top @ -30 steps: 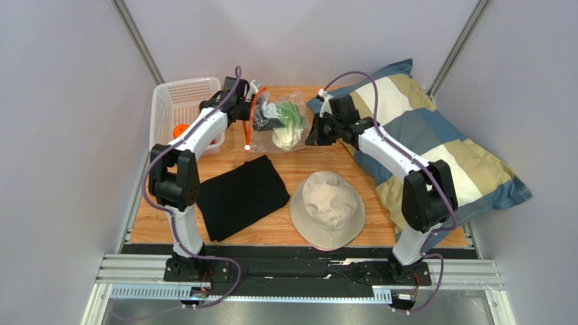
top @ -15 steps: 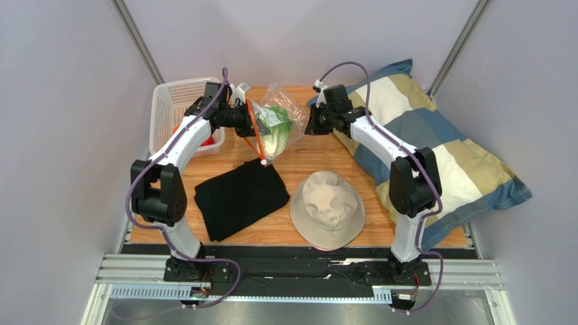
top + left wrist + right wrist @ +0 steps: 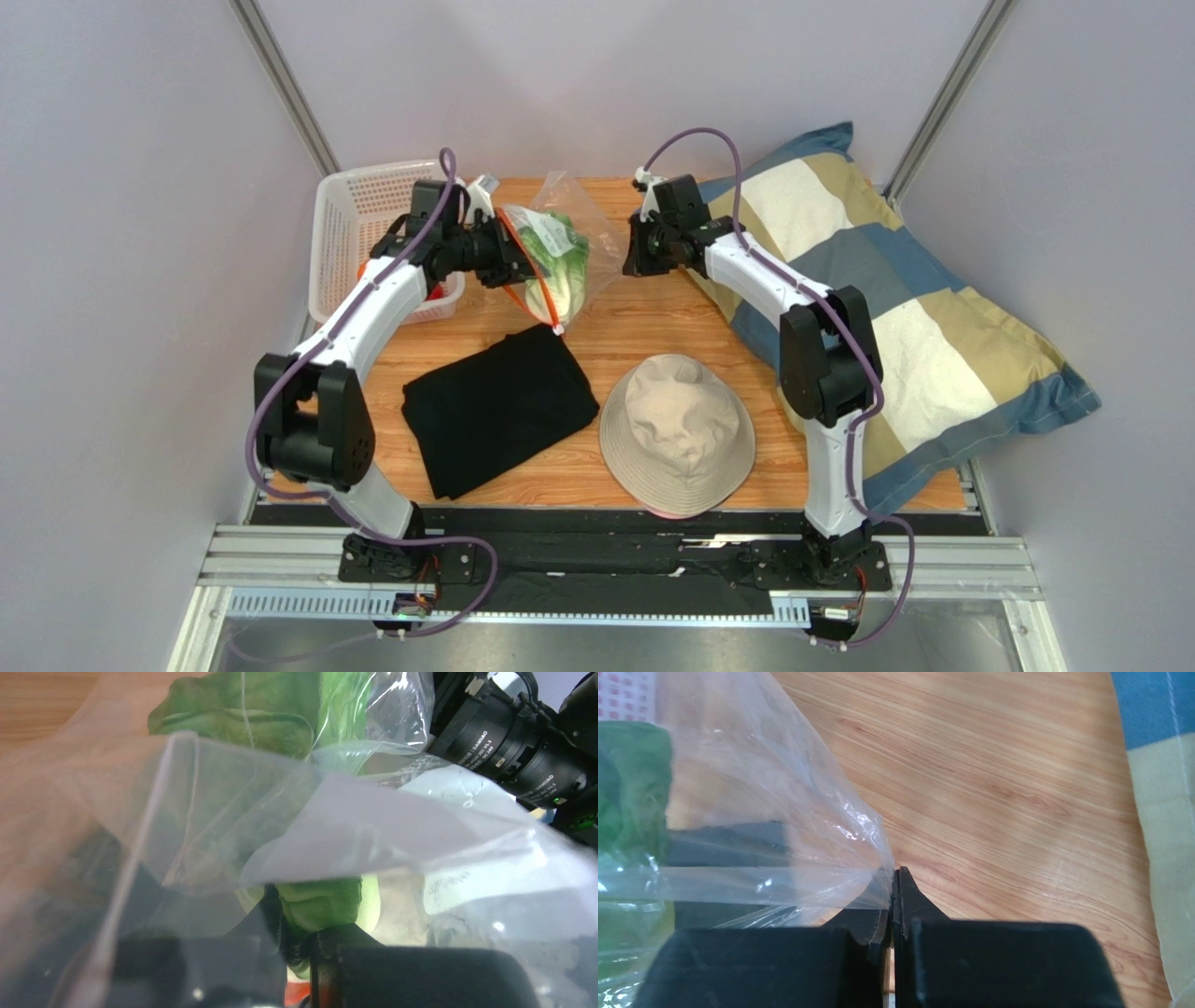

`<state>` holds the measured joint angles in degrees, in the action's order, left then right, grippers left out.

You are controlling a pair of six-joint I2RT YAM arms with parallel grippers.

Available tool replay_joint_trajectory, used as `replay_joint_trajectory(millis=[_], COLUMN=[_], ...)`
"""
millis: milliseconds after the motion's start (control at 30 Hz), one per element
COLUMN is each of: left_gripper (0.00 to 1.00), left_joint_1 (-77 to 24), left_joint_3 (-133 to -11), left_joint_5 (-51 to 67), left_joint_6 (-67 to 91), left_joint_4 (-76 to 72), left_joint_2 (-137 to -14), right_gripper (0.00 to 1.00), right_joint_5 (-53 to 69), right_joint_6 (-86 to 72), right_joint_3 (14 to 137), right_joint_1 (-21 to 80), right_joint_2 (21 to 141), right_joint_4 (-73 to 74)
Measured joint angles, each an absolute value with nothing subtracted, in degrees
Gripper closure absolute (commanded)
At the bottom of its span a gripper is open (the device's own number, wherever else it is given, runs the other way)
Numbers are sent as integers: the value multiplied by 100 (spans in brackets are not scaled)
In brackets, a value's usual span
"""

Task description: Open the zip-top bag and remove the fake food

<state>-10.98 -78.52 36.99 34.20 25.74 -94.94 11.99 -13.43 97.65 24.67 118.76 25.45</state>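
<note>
The zip-top bag (image 3: 561,259) hangs above the table's back middle, stretched between my two grippers. The pale green cabbage (image 3: 554,252) is inside it. The orange-red zip strip (image 3: 530,290) dangles from the bag's left side. My left gripper (image 3: 494,261) is shut on the bag's left edge; in the left wrist view its jaws (image 3: 309,941) pinch plastic (image 3: 351,826) with the cabbage (image 3: 238,721) just beyond. My right gripper (image 3: 631,261) is shut on the bag's clear right corner (image 3: 878,875), jaws (image 3: 894,896) closed. The other fake food is not clearly visible.
A white mesh basket (image 3: 358,210) stands at the back left, under my left arm. A black cloth (image 3: 498,406) and a beige bucket hat (image 3: 678,431) lie in front. A striped pillow (image 3: 898,308) fills the right side and shows in the right wrist view (image 3: 1158,777).
Both grippers have kept the bag off the table and shifted it slightly left. The zip strip still runs along its left side. Both stay shut on the bag.
</note>
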Motion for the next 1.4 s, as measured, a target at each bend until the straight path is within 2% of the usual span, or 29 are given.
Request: replay_joint_trajectory(millis=[233,500,767,900,1067,1267,1400], left_gripper=[100,100,100,100,100,100,100], left_joint_1=[-1098,-1127,-1138,-1011,-980,-917,-884], left_joint_3=[-6530,-7196,-7378,-7452,-7592,-7277,-7000], left_joint_5=[2934,2211,1599,1372,2008,2423,2561], left_joint_6=[4248,4563,4794,4700,4718,4547,3972], left_joint_4=[1343,1640,2147,2359,2464,2600,3297], left_joint_2=[-8241,-8530,-8503,-8464,-8482,-8484,-8512], right_gripper=[100,100,100,100,100,100,100], right_joint_5=[1612,1492,1295,816,624,768,797], right_joint_6=[-1313,-1350,-1409,-1398,-1387,-1717,-2200], right_joint_3=[10186,9059,9223,9579,10158,11754,12558], right_joint_1=[2536,2519,2410,2123,1931,1909,1903], right_joint_2=[11983,11375,11356,11616,12191,13181,13655], right_joint_4=[2318,1490,1457,1778,2091,2867,3177])
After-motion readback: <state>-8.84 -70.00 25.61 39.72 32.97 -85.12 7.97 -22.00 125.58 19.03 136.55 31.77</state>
